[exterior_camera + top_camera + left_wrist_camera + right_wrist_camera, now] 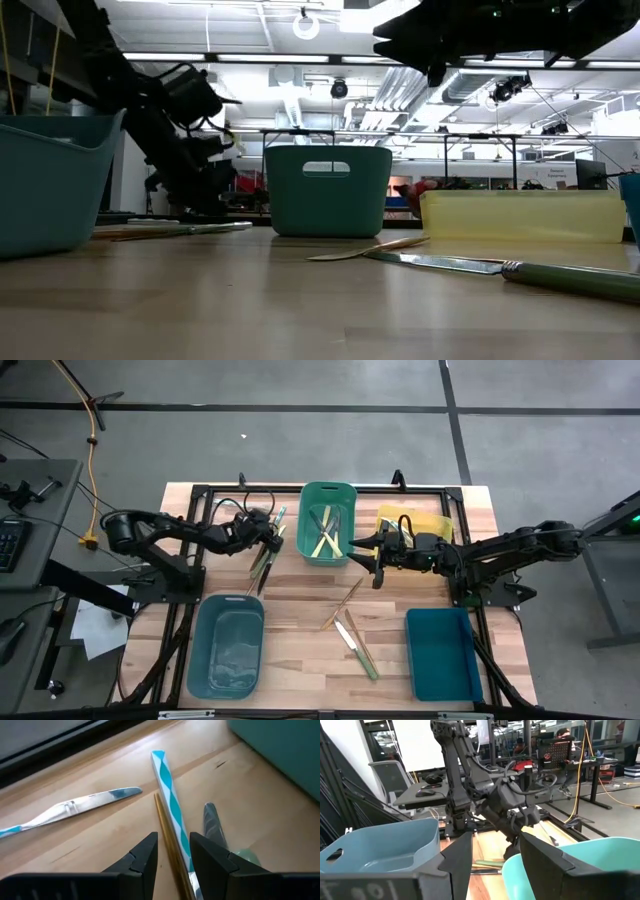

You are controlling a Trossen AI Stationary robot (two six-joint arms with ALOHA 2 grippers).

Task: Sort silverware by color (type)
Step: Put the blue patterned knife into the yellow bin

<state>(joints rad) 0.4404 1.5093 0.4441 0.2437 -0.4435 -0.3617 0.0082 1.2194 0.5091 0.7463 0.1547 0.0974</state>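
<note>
Left gripper [272,538]: low over the far-left worktop [300,610], just left of the green bin [327,523]; fingers [142,855] apart, straddling a striped teal-and-white handle [169,787] and a thin gold utensil [167,832] beside it; whether it gripped them could not be told.
Right gripper [372,552]: raised above the worktop just right of the green bin; fingers apart, nothing between them.
Silverware by left gripper [262,558]: a small cluster on the worktop left of the green bin; a knife [87,805] with a teal-striped handle lay apart from the straddled pieces.
Silverware in green bin [325,532]: several pale and dark pieces inside.
Silverware mid-worktop [352,628]: a few pieces loose between the two near bins, among them a green-handled knife [500,267] and a pale utensil [365,250].
Yellow bin [425,520]: far right, behind the right arm.
Grey-blue bin [227,645]: near left.
Teal bin [443,652]: near right.
</note>
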